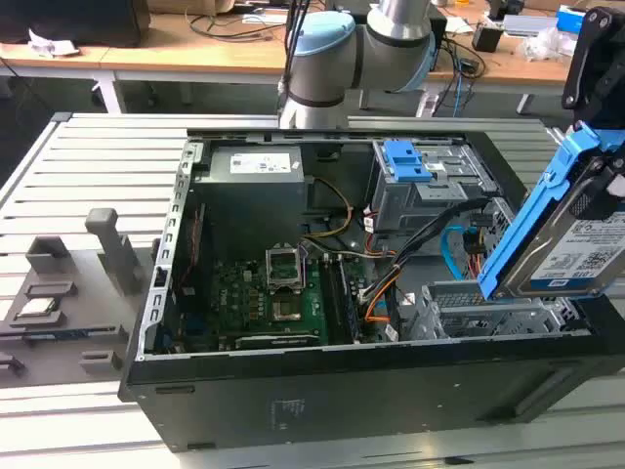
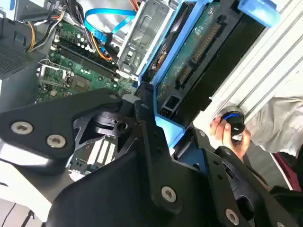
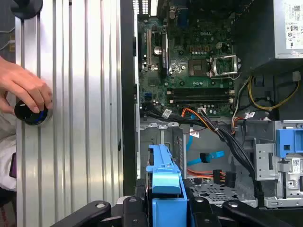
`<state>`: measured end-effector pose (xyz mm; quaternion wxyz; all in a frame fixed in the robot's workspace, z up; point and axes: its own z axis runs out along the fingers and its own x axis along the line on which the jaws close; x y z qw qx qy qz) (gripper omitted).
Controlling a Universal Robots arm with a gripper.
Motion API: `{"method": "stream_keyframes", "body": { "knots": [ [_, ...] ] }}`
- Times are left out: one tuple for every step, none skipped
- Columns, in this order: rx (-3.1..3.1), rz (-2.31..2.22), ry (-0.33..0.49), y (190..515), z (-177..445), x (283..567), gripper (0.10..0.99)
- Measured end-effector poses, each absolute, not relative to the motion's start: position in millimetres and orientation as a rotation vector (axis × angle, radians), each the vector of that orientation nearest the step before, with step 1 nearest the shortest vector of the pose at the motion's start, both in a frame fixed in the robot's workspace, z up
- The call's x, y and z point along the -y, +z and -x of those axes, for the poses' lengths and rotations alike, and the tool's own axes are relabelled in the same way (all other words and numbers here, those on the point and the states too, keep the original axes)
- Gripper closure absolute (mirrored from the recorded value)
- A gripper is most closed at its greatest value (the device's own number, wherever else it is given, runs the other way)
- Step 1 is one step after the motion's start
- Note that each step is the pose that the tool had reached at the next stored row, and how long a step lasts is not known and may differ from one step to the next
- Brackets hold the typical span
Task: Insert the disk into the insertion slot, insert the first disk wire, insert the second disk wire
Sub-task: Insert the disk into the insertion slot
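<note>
The open computer case lies on its side, its low metal slot just below the fingers of the gripper, which pinch the disk by its blue frame, tilted over the slot and not yet in. Going in skewed, a corner could jam on the slot's rim; the light-blue cable looping just beyond the fingers could snag. The disk's white label and the sticker on the power supply carry print I cannot make out.

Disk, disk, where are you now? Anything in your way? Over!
Gripper shut on the disk. Disk tilted above the insertion slot, not in. Light-blue cable loops beside slot.
</note>
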<state>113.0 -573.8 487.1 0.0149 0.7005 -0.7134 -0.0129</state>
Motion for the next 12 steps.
{"method": "stream_keyframes", "body": {
  "knots": [
    [2.22, -2.18, -0.04, 486, -107, 574, 0.718],
    [2.22, -2.18, -0.04, 483, -103, 573, 0.718],
    [2.22, -2.18, -0.04, 481, -101, 571, 0.718],
    [2.22, -2.18, -0.04, 479, -100, 570, 0.718],
    [2.22, -2.18, -0.04, 476, -99, 567, 0.718],
    [2.221, -2.179, -0.04, 473, -97, 562, 0.718],
    [2.224, -2.176, -0.04, 468, -96, 557, 0.718],
    [2.228, -2.171, -0.04, 465, -96, 555, 0.718],
    [2.232, -2.167, -0.04, 460, -95, 553, 0.718],
    [2.234, -2.165, -0.04, 458, -94, 552, 0.718],
    [2.237, -2.162, -0.04, 457, -94, 551, 0.718],
    [2.245, -2.154, -0.04, 453, -94, 549, 0.718]
  ]
}}
